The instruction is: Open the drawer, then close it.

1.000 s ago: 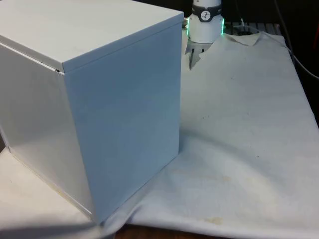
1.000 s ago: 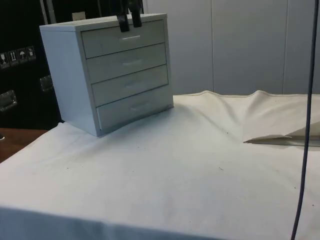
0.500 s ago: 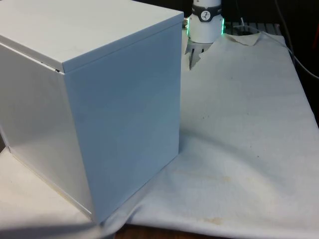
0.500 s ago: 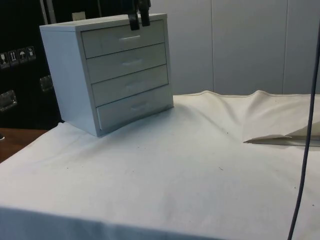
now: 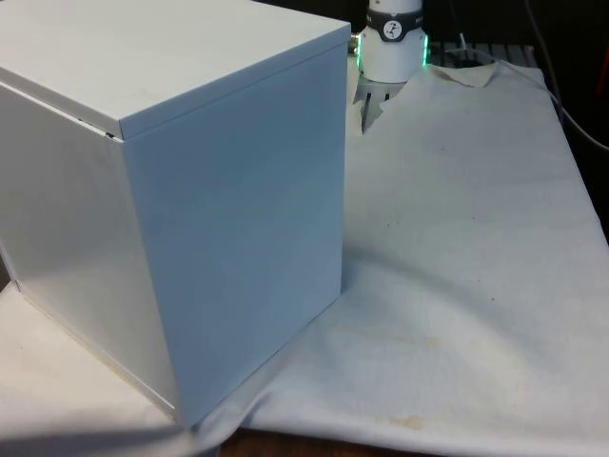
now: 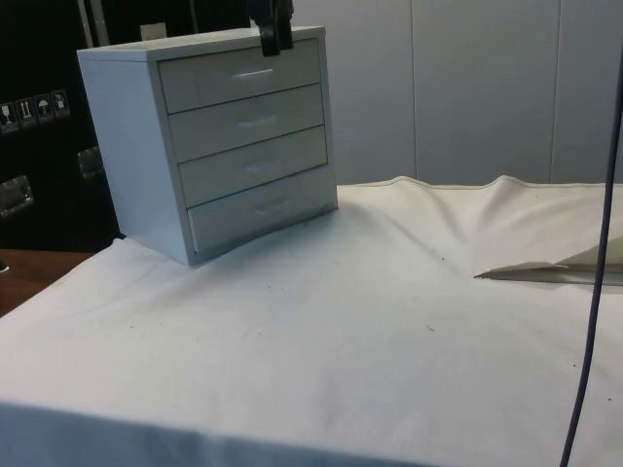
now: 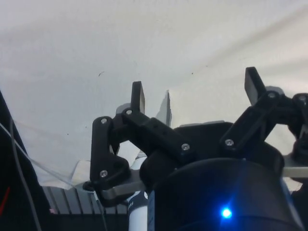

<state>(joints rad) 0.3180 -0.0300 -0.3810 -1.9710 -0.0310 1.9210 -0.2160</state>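
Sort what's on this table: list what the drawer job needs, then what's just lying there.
For the job:
- chest of drawers, all four drawers shut
- top drawer
- gripper, fingers spread, up by the chest's top edge

Just lying about:
- white cloth
- cut, folded edge of the cloth by the robot's base

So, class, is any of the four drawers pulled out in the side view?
No: all four fronts of the chest of drawers sit flush, and the gripper hangs near its top edge.

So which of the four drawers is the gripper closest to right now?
The top drawer. The gripper hangs at the chest's upper front edge, just above that drawer's handle; the three drawers below it are farther away. All four look shut.
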